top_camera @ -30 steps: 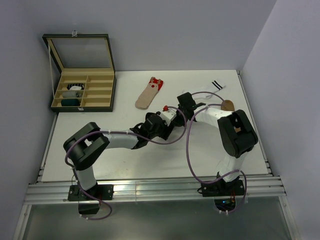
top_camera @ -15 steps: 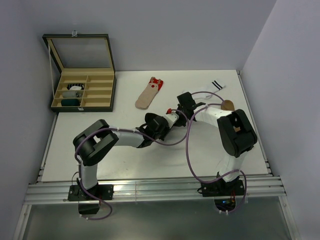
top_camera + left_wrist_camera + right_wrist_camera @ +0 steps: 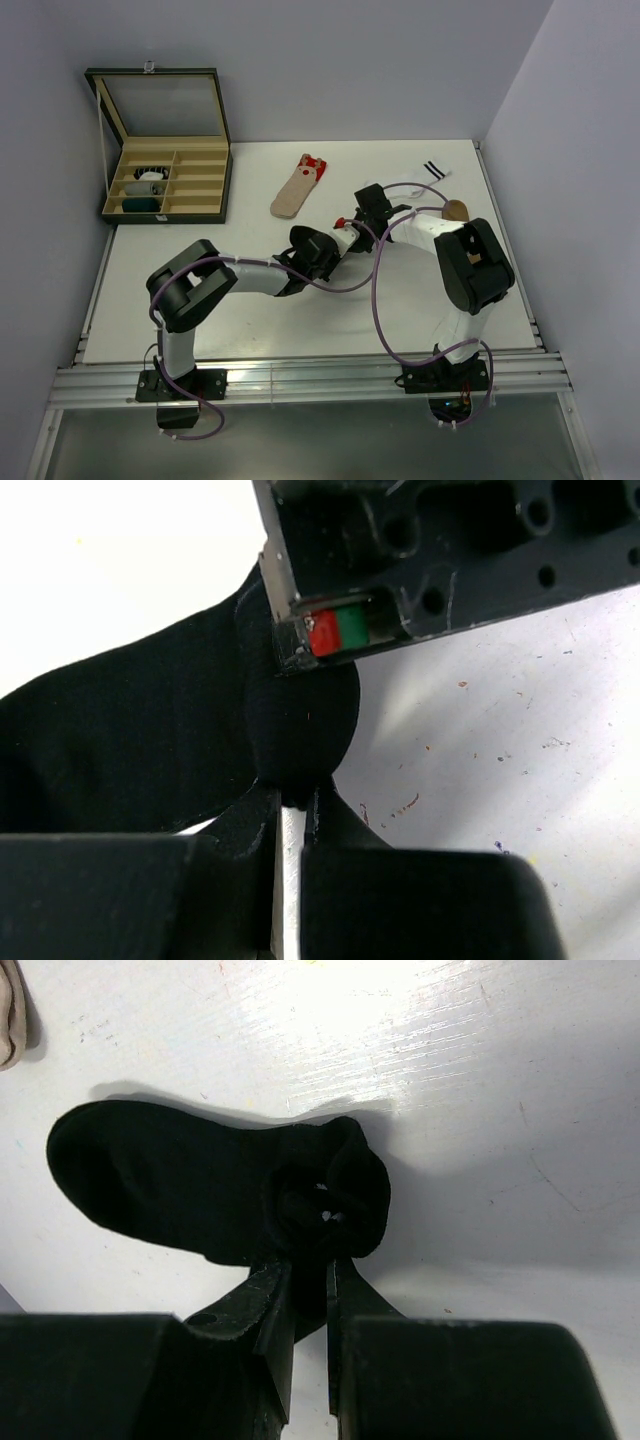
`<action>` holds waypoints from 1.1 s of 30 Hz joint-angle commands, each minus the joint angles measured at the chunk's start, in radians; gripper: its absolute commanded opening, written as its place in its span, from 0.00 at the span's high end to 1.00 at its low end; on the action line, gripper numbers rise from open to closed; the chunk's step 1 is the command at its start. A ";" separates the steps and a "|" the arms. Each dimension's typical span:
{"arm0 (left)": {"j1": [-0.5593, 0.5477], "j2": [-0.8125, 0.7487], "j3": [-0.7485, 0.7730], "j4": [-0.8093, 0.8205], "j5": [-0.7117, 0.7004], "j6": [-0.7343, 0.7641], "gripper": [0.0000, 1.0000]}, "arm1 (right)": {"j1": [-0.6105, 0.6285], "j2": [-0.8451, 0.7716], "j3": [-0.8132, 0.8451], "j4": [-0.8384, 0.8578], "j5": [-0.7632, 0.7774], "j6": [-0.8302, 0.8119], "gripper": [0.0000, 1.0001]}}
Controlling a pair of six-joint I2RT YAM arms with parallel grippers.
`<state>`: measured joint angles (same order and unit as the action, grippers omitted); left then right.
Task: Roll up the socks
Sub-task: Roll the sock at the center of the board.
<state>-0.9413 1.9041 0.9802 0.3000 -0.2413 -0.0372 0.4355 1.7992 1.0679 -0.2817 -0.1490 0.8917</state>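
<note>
Mid-roll: left claw (image 3: 297, 802) and right claw (image 3: 308, 1260) are both pinching the black sock (image 3: 150, 1180) at its bunched end; next move is probably calling for winding toward the toe.

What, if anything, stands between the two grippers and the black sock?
Nothing visible does. The left gripper and the right gripper are both shut directly on the black sock, pinching its bunched fabric.

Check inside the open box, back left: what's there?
Left compartments of the box hold a black-and-white bundle, a grey bundle and a dark bundle. The long slots look bare. The front wall covers the nearest row's edge; too small to confirm socks.
</note>
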 commanded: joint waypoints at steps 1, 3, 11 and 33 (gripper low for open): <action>-0.002 -0.031 0.008 -0.010 0.043 0.000 0.99 | 0.008 0.023 -0.002 -0.036 -0.009 -0.017 0.88; -0.002 -0.028 0.020 -0.039 0.022 -0.006 0.96 | 0.008 0.022 0.000 -0.040 -0.001 -0.016 0.95; -0.004 -0.094 -0.025 0.037 -0.018 -0.001 0.48 | 0.008 0.046 0.012 -0.047 -0.007 -0.017 0.98; -0.008 -0.016 0.026 -0.028 -0.006 0.026 0.52 | 0.008 0.057 0.014 -0.040 -0.040 -0.016 0.98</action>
<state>-0.9428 1.8687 0.9714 0.3103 -0.2432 -0.0181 0.4358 1.8164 1.0756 -0.2718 -0.1928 0.8917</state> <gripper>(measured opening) 0.483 0.169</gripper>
